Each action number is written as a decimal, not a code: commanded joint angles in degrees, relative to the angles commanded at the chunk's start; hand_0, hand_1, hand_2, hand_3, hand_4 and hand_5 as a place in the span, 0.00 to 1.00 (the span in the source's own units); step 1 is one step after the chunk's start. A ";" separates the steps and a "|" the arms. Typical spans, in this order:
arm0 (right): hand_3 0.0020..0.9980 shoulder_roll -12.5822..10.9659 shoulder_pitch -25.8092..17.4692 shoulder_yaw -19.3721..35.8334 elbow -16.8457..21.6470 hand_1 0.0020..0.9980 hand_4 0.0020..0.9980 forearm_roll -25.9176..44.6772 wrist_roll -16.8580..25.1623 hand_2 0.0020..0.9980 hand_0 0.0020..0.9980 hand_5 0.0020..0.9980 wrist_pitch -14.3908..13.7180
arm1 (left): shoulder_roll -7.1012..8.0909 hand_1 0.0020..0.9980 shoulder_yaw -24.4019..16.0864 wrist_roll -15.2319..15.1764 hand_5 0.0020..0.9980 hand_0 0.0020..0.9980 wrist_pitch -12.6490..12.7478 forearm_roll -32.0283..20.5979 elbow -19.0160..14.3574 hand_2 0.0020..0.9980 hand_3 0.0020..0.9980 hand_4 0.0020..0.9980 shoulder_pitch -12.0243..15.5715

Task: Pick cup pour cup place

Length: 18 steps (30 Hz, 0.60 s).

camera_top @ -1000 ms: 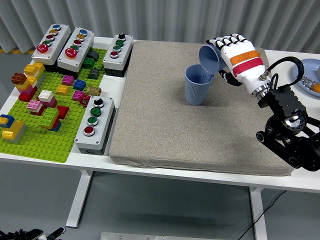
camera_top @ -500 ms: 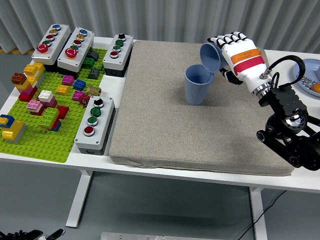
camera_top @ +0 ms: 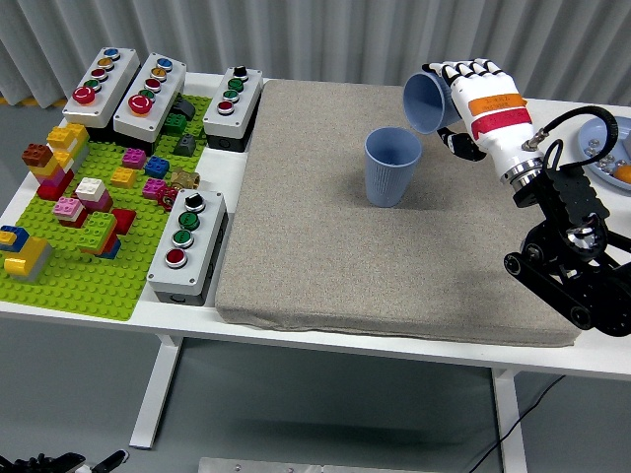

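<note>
Fingers (camera_top: 471,69) wrapped around tilted blue cup (camera_top: 426,101) above upright cup (camera_top: 391,167), button boxes (camera_top: 187,246) well left.

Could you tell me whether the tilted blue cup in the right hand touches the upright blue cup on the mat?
No, the tilted blue cup in the right hand hangs clear above the upright blue cup.

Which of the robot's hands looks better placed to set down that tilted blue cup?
The right hand, probably. It already grips the tilted blue cup, held above and just right of the upright blue cup on the grey mat. Only part of the left hand shows in this view.
</note>
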 joint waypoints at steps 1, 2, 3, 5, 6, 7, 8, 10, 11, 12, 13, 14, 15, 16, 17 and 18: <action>0.61 0.08 -0.22 0.43 0.19 0.70 0.76 1.22 -0.21 0.59 0.86 0.03 0.37 | -0.02 0.76 -0.07 0.02 0.99 0.77 0.00 0.08 0.00 0.81 0.65 0.51 -0.01; 0.61 0.19 -0.51 1.03 0.39 0.70 0.76 3.33 -0.43 0.59 0.86 0.03 0.84 | -0.04 0.76 -0.18 0.04 0.99 0.77 0.00 0.21 0.00 0.81 0.65 0.51 -0.02; 0.61 0.34 -1.03 2.11 0.49 0.70 0.76 5.70 -0.60 0.59 0.86 0.03 1.75 | -0.05 0.76 -0.15 0.03 0.99 0.77 0.00 0.19 0.00 0.81 0.65 0.51 -0.02; 0.61 0.57 -1.87 3.83 0.61 0.70 0.76 10.49 -1.03 0.59 0.86 0.03 3.13 | -0.08 0.76 -0.22 0.03 0.99 0.77 -0.01 0.24 0.00 0.81 0.65 0.51 -0.02; 0.61 0.70 -2.35 4.86 0.66 0.70 0.76 12.72 -1.38 0.59 0.86 0.03 3.91 | -0.10 0.76 -0.30 0.03 0.99 0.77 0.00 0.27 0.00 0.81 0.65 0.51 -0.01; 0.61 0.88 -3.17 7.00 0.70 0.70 0.76 15.33 -2.07 0.59 0.85 0.03 5.55 | -0.13 0.76 -0.41 0.04 0.99 0.77 0.03 0.27 0.00 0.81 0.65 0.51 0.02; 0.61 1.01 -3.82 8.59 0.66 0.70 0.76 17.56 -2.54 0.59 0.85 0.03 6.59 | -0.16 0.76 -0.42 0.02 0.99 0.77 0.04 0.29 0.00 0.81 0.65 0.51 0.04; 0.61 1.40 -4.95 12.05 0.48 0.70 0.76 22.40 -3.52 0.59 0.85 0.03 8.41 | -0.20 0.76 -0.51 0.03 0.99 0.77 0.03 0.42 0.00 0.81 0.65 0.51 0.05; 0.61 1.60 -5.46 14.08 0.38 0.70 0.76 25.01 -4.03 0.59 0.85 0.03 9.51 | -0.21 0.76 -0.58 0.04 0.99 0.77 0.03 0.49 0.00 0.81 0.65 0.51 0.05; 0.61 1.85 -6.42 16.31 0.32 0.70 0.76 27.24 -4.93 0.59 0.85 0.03 10.96 | -0.27 0.76 -0.62 0.02 0.99 0.77 0.06 0.51 0.00 0.81 0.65 0.51 0.10; 0.61 1.93 -6.76 18.56 0.30 0.70 0.76 29.85 -5.24 0.59 0.84 0.04 11.62 | -0.29 0.76 -0.64 0.02 0.99 0.77 0.07 0.51 0.00 0.81 0.65 0.51 0.12; 0.61 2.11 -7.38 20.03 0.28 0.70 0.76 31.57 -5.80 0.59 0.84 0.04 12.34 | -0.31 0.76 -0.68 0.02 0.99 0.77 0.06 0.58 0.00 0.81 0.65 0.51 0.13; 0.61 2.25 -8.13 22.45 0.29 0.70 0.76 34.17 -6.40 0.59 0.84 0.04 13.27 | -0.33 0.76 -0.74 0.02 0.99 0.77 0.05 0.65 0.00 0.81 0.65 0.51 0.15; 0.61 2.26 -8.85 24.68 0.35 0.70 0.76 36.41 -6.81 0.59 0.84 0.04 14.01 | -0.37 0.76 -0.82 0.02 0.99 0.77 0.07 0.67 0.00 0.81 0.65 0.51 0.18; 0.61 2.22 -9.70 27.18 0.57 0.70 0.76 39.01 -7.13 0.59 0.84 0.04 14.61 | -0.40 0.76 -0.87 0.02 0.99 0.77 0.05 0.80 0.00 0.81 0.65 0.51 0.16; 0.61 2.22 -9.92 28.64 0.63 0.70 0.76 41.62 -7.21 0.59 0.84 0.04 14.76 | -0.41 0.76 -0.89 0.02 0.99 0.77 0.04 0.83 0.00 0.81 0.65 0.51 0.16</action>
